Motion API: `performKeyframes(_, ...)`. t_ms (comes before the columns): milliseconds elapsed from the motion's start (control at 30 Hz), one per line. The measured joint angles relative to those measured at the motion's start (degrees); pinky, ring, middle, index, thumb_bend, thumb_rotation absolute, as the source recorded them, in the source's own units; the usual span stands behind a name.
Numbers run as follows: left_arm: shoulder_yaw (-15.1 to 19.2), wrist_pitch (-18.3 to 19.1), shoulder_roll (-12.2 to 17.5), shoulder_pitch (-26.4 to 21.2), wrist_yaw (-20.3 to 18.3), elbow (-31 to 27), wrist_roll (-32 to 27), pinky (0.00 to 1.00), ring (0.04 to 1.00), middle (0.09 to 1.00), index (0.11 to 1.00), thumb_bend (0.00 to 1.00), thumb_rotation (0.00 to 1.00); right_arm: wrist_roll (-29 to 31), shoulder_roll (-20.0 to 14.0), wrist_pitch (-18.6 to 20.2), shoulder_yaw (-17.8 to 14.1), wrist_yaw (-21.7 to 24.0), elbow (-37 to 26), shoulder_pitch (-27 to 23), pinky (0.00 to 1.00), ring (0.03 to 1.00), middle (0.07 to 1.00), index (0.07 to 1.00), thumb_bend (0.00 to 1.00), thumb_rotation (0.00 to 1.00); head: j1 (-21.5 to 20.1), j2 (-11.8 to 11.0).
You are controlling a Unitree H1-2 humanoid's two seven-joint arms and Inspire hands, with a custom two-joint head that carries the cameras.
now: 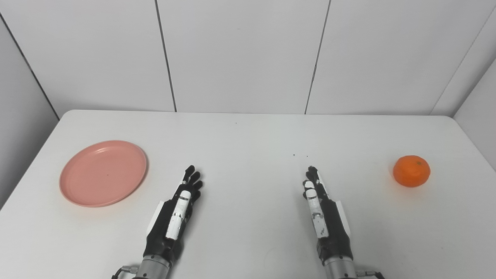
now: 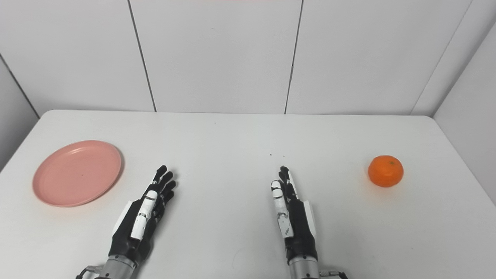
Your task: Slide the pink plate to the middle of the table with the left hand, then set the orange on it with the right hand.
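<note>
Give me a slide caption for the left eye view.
Both hands open on the table: left hand near the plate, right hand short of the orange.

Head cameras: two views side by side, both looking down and forward over the table (image 1: 248, 135) toward the back wall (image 1: 240, 54).

Both arms enter from the bottom edge, so the viewpoint sits above the table's near edge. Each view takes in the full far edge and both far corners. They share almost the whole scene; against the table, the right eye view shows everything set a little further left, its viewpoint lying a little to the right.
</note>
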Motion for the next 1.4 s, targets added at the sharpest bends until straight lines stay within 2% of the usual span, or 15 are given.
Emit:
performKeyframes(1233, 0.0, -0.2, -0.9, 0.0, 0.4, 0.2, 0.9, 1.0, 0.98, 0.991, 0.984, 0.44, 1.0, 0.9, -0.5, -0.2, 0.0, 0.0, 0.1, 0.0, 0.94, 0.952, 0.968, 0.967, 0.22, 1.0, 0.9, -0.5)
performKeyframes(1400, -0.1, -0.3, -0.9, 0.0, 0.4, 0.2, 0.9, 1.0, 0.981, 0.991, 0.985, 0.45, 1.0, 1.0, -0.6, -0.3, 0.0, 0.0, 0.1, 0.0, 0.95, 0.958, 0.973, 0.971, 0.21, 1.0, 2.6, -0.7)
